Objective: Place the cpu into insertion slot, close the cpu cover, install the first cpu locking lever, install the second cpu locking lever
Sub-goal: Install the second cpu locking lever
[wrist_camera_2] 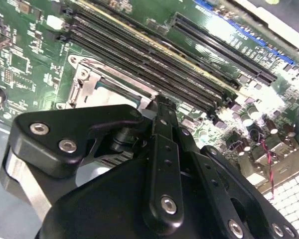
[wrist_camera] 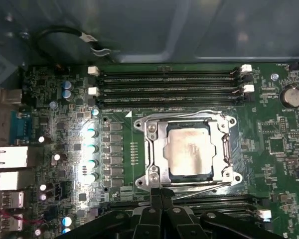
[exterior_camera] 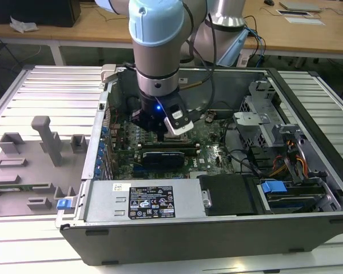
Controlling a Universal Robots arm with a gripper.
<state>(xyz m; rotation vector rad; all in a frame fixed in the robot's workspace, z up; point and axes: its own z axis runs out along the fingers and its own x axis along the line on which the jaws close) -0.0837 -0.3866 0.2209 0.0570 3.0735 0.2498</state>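
Observation:
The cpu (wrist_camera: 189, 149), a dull silver square, lies in the socket on the green motherboard (wrist_camera: 269, 144). Around it the silvery cpu cover (wrist_camera: 154, 149) lies flat, its window framing the chip. One thin wire locking lever (wrist_camera: 189, 112) runs along the socket's side by the memory slots, and a second lever (wrist_camera: 199, 185) runs along the opposite side. My gripper (wrist_camera: 161, 191) is shut, with its black fingertips pressed together right at that second lever's end by the socket edge. The exterior view shows the gripper (exterior_camera: 160, 136) low inside the computer case. The second wrist view shows the gripper (wrist_camera_2: 162, 102) beside the socket frame (wrist_camera_2: 84, 82).
Long black memory slots (wrist_camera: 169, 89) flank the socket on both sides. The case's metal walls (exterior_camera: 228, 74) surround the board. A power supply (exterior_camera: 154, 200) and drive cage (exterior_camera: 286, 148) with cables stand nearby. A grey fixture tray (exterior_camera: 34, 165) lies at the exterior view's left.

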